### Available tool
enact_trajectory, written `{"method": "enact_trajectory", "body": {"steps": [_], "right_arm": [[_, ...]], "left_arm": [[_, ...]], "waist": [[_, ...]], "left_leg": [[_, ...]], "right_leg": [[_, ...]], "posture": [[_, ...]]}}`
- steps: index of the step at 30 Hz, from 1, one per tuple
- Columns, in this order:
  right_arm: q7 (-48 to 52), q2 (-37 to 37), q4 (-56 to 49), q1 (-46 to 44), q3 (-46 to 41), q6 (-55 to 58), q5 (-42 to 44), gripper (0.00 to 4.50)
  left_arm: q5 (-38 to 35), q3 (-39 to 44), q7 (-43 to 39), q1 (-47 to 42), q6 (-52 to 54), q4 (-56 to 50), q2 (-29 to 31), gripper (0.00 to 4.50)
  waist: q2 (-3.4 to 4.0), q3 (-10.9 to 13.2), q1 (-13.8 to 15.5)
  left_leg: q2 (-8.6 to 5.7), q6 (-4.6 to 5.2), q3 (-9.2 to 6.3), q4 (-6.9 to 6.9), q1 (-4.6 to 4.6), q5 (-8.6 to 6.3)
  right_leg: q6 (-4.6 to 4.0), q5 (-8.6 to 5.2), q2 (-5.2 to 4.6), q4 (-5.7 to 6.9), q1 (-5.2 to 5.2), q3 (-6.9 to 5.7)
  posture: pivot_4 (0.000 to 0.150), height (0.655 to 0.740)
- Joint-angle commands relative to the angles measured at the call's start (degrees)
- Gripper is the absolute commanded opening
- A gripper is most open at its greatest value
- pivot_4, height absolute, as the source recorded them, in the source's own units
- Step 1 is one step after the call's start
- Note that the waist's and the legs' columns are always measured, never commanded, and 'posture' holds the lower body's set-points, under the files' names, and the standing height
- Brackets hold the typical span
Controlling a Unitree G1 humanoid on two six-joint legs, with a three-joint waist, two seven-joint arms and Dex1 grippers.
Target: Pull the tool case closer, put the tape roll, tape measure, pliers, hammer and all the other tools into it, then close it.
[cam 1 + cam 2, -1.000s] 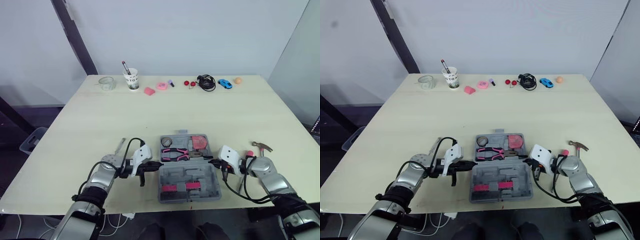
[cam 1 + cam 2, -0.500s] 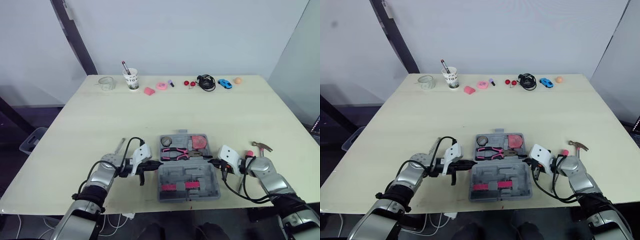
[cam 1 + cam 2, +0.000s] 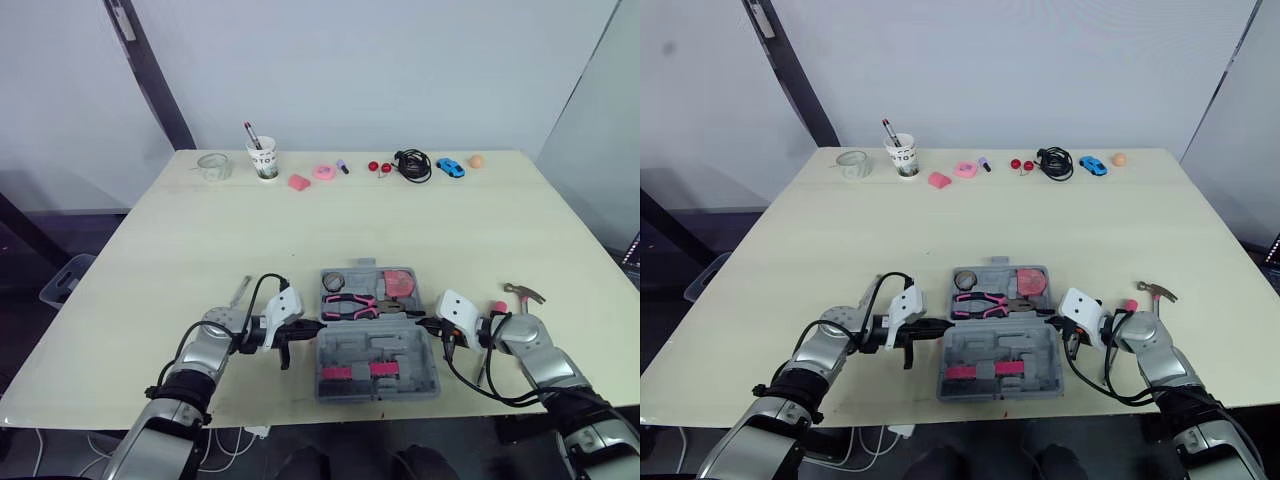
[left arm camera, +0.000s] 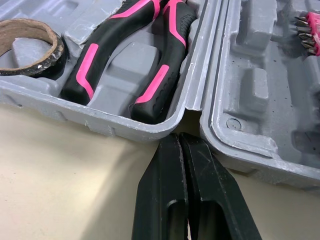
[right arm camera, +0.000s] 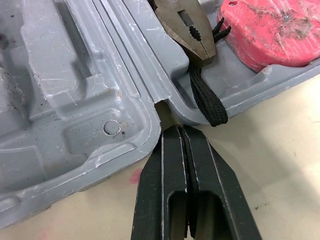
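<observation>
Currently the tool case point(image 3: 400, 348) lies open on the table point(image 3: 350, 225), close to the middle of the near edge, with both grey halves lying flat. We note the hinge line running side to side between them.

Far half of the case, from the left:
- the tape roll point(image 4: 56, 53), a brown ring in the left corner pocket
- the pliers point(image 4: 159, 75), black and pink handles pointing left, lying across the middle just beside the hinge
- the tape measure point(image 5: 270, 30), a red disc in the right corner, its black strap point(image 5: 205, 95) trailing beside the pliers' nose

Near half: moulded pockets mostly bare, with a pink bit holder point(image 3: 350, 375) along the near wall.

The left gripper point(image 4: 179, 145) lies low on the table at the left end of the hinge. Its two black fingers are pressed flat together, tips touching the notch where the halves meet. The right gripper point(image 5: 174, 132) mirrors it at the right end, also pressed together with nothing between the fingers, tips in the hinge notch.

Outside the case: the hammer point(image 3: 524, 292) lies on the table beyond the right arm, toward the right edge. A slim metal tool point(image 3: 238, 292) lies just beyond the left arm; we cannot tell what kind.

Along the far edge, well apart from the case, we see a glass cup point(image 3: 213, 166), a white cup point(image 3: 264, 160) with a pen in it, a black cable point(image 3: 411, 164), a blue toy car point(image 3: 450, 166) and an orange ball point(image 3: 477, 160).
</observation>
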Motion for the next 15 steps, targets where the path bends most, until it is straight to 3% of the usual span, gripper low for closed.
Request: {"method": "enact_trajectory", "body": {"steps": [1,15], "right_arm": [[0.1,1.0,-1.9,-1.0,0.6,-0.8,0.9,0.02],[-0.3,1.0,-1.9,-1.1,0.5,-0.9,1.1,0.02]], "left_arm": [[1.4,-0.4,2.4,-1.0,-0.3,0.9,-1.2,0.12],[2.2,-0.5,2.3,-1.2,-0.6,1.7,-1.8,0.12]], "waist": [[0.00,0.0,0.0],[0.00,0.0,0.0]], "left_leg": [[0.00,0.00,0.00,0.00,0.00,0.00],[0.00,0.00,0.01,0.00,0.00,0.00]], "right_leg": [[0.00,0.00,0.00,0.00,0.00,0.00],[0.00,0.00,0.00,0.00,0.00,0.01]], "posture": [[0.150,0.7400],[0.150,0.7400]]}}
